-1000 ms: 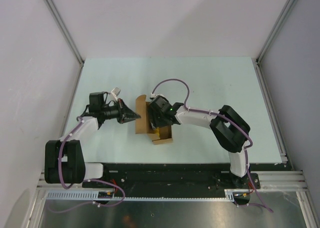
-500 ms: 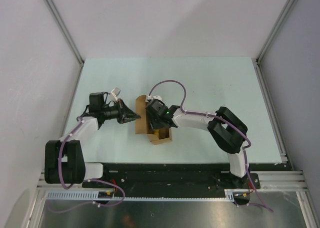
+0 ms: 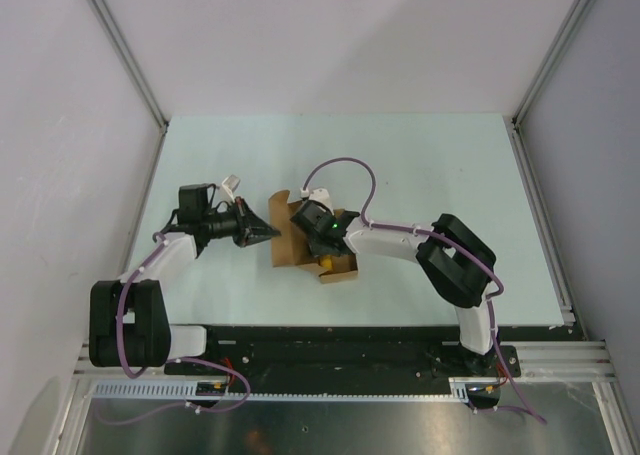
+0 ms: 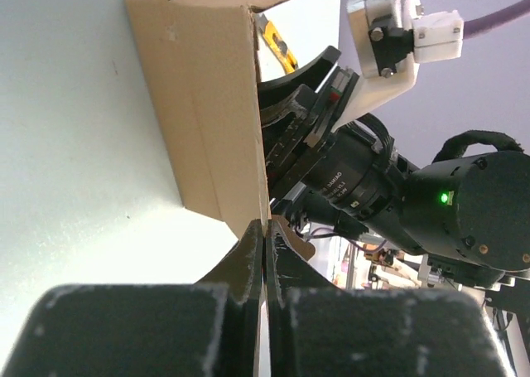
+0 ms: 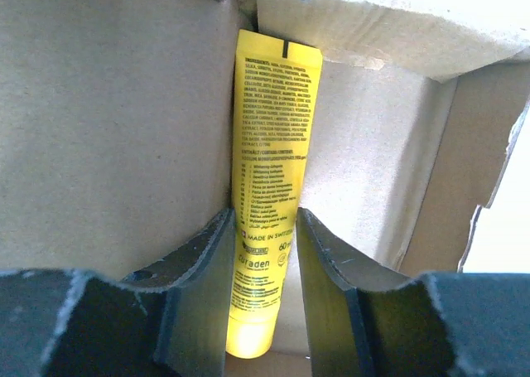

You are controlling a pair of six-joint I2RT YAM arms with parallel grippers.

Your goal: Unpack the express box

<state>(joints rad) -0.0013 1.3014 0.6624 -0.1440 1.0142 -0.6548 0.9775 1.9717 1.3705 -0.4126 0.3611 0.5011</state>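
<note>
The right hand (image 5: 263, 221) is down inside the express box (image 5: 116, 103). Its two fingers (image 5: 203, 261) sit against either edge of a yellow tube (image 5: 270, 128) near the tube's lower end, not yet clamped on it. That hold would be low and narrow. The tube looks slick and soft, so on the lift it could squirm out, or pivot and catch its upper end under the torn flap (image 5: 373, 29) at the top of the frame. A snag there would likely drag the light box along. The box lies just left of centre in the overhead view, on the pale counter (image 3: 430, 165). The left hand (image 4: 263, 238), fingers pressed together, meets the box's corner from the left. I cannot tell whether card is nipped between those fingers, so that hand may not anchor the box.
</note>
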